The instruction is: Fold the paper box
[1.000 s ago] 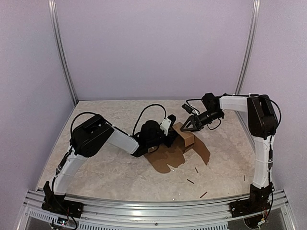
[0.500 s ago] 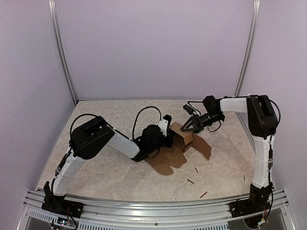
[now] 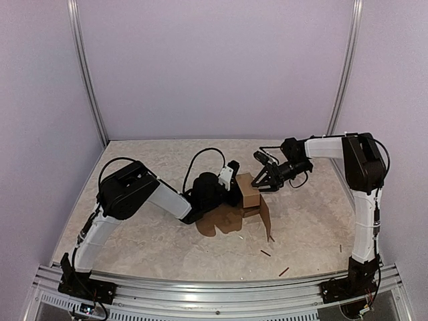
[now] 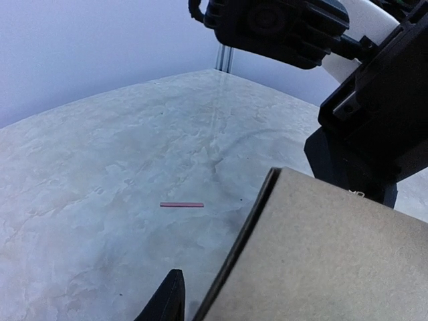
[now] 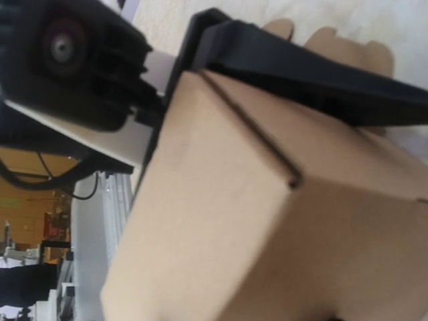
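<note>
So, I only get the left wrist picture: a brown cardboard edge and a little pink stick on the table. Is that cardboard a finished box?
Observer: Not finished. From above, the paper box has a small raised body, but its flaps are spread out unfolded on the near side.
Operator: And the black thing behind it?
Observer: The right gripper, jaws spread, at the box's right side.
Operator: Any more sticks?
Observer: A few dark sticks lie nearer the arms' bases.
</note>
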